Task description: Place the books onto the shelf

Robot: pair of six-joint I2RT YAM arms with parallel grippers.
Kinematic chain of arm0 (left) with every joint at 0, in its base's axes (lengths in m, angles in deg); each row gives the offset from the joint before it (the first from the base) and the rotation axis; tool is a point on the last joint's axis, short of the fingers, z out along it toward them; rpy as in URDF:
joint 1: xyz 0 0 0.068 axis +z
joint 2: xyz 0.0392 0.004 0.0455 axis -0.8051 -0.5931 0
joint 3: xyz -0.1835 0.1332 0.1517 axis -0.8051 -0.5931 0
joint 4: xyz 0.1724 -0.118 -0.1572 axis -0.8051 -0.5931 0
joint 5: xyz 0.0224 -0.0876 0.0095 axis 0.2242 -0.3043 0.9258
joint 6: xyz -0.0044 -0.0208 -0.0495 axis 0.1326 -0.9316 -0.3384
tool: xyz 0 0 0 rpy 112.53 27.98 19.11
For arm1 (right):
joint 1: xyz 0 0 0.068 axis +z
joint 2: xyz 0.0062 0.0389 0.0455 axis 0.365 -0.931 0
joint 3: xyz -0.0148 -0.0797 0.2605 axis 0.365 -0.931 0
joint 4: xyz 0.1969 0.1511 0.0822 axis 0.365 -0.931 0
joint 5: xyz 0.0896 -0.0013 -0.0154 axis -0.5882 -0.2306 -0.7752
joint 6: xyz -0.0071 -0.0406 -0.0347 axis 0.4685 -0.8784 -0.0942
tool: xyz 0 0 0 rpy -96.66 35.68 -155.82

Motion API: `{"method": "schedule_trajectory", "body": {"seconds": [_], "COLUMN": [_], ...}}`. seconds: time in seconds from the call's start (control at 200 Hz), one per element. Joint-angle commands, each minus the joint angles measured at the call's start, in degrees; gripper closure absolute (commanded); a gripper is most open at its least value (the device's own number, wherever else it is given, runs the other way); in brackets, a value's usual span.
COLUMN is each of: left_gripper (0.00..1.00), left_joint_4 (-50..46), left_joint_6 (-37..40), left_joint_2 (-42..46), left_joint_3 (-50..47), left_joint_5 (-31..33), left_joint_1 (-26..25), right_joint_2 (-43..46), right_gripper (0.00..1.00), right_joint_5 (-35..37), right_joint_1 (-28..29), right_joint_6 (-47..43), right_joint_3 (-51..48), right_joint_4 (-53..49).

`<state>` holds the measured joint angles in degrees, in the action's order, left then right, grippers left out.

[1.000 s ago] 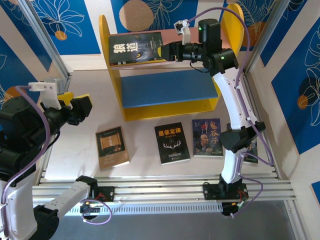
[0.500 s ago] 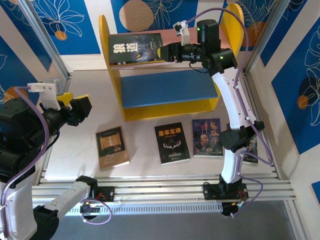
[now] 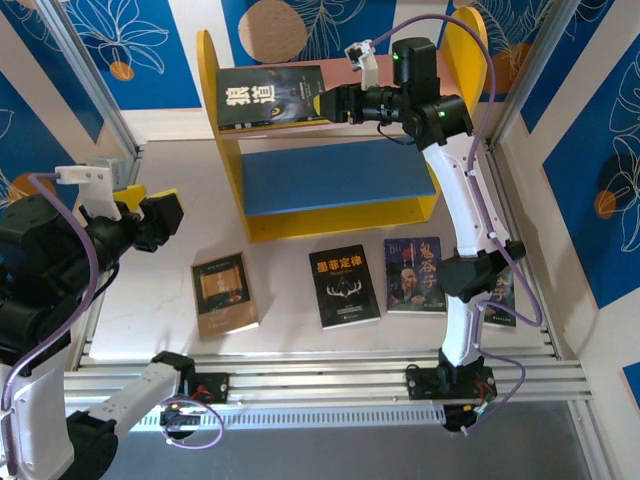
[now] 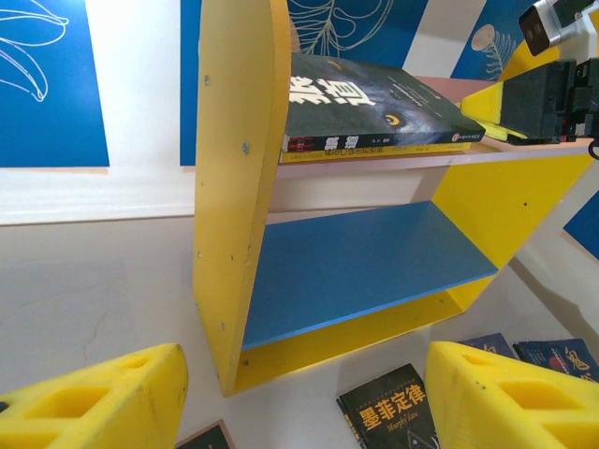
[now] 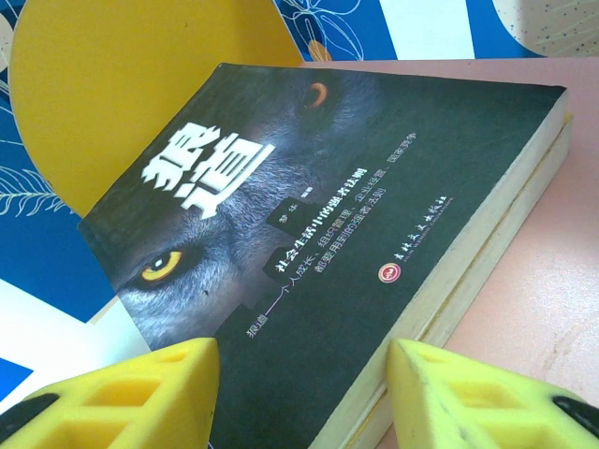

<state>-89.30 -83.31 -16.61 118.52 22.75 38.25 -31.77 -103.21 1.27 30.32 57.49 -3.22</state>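
From where I stand, the right gripper (image 5: 301, 360), half open and clasping nothing, should back straight off without snagging the wolf-cover book (image 5: 309, 215) lying just ahead on the pink board (image 5: 552, 281).

Left gripper (image 3: 158, 218) drawn back, jaws apart; right gripper (image 3: 325, 103) far forward, jaws apart.

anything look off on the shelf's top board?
Mildly. The wolf-cover book lies flat on the pink board atop a second book, and the two are not squared up: the lower one's page edge sticks out along one side. No damage visible.
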Motion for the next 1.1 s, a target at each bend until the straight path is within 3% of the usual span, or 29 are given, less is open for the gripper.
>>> {"method": "schedule_trajectory", "body": {"seconds": [0.0, 1.096], "left_gripper": [0.32, 0.32], "left_joint_4": [0.4, 0.1], "left_joint_6": [1.3, 1.9], "left_joint_2": [0.4, 0.6], "left_joint_3": [-0.6, -0.7], "left_joint_5": [1.1, 1.7], "left_joint_1": [0.6, 0.6], "right_joint_2": [-1.6, -3.6], "right_gripper": [0.49, 0.48], "right_joint_5": [-3.8, -3.8], "right_joint_1": [3.0, 3.3], "right_joint_6": [-0.6, -0.1], "right_joint_3": [1.4, 2.9], "right_joint_4": [1.3, 1.7]}}
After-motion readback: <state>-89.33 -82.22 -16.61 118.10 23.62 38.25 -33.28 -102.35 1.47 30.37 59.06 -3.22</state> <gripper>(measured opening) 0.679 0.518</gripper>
